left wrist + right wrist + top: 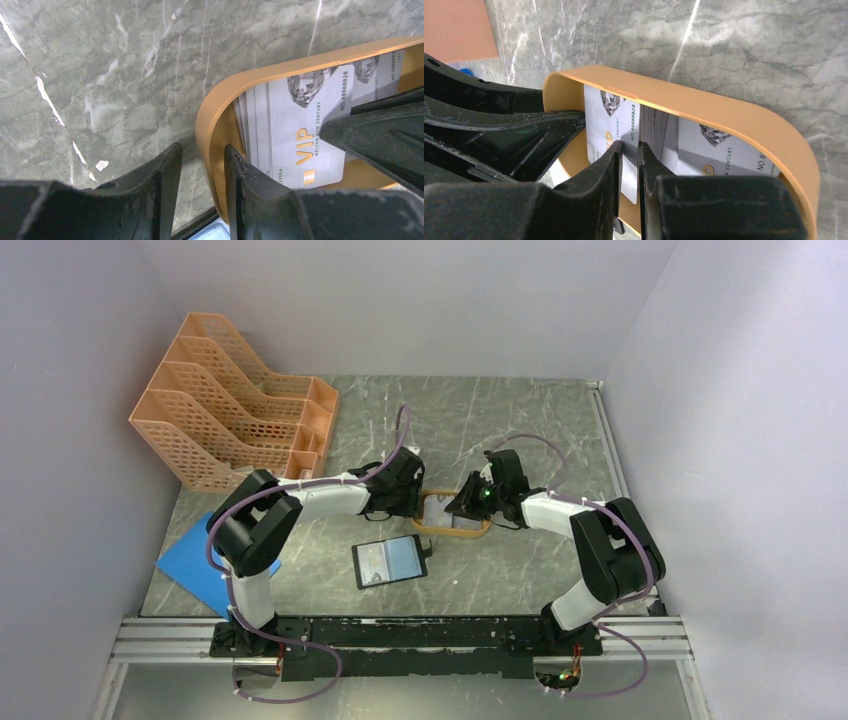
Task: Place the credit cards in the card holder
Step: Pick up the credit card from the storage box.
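Note:
An orange oval tray [452,532] at mid-table holds several credit cards [300,115], pale grey with "VIP" print, in a fanned stack. My left gripper [202,147] straddles the tray's left rim [220,100]. One finger is inside against the wall, and a strip of table shows beside the outer finger. My right gripper [630,145] is down in the tray with its jaws almost together. The edge of the top card [606,125] shows in the thin slit, and I cannot tell whether it is pinched. The card holder [390,561] lies open in front of the tray, black with clear pockets.
Orange file racks [235,410] stand at the back left. A flat blue sheet [190,560] lies at the left front by the left arm's base. Grey walls close in on both sides. The two grippers sit close together over the tray.

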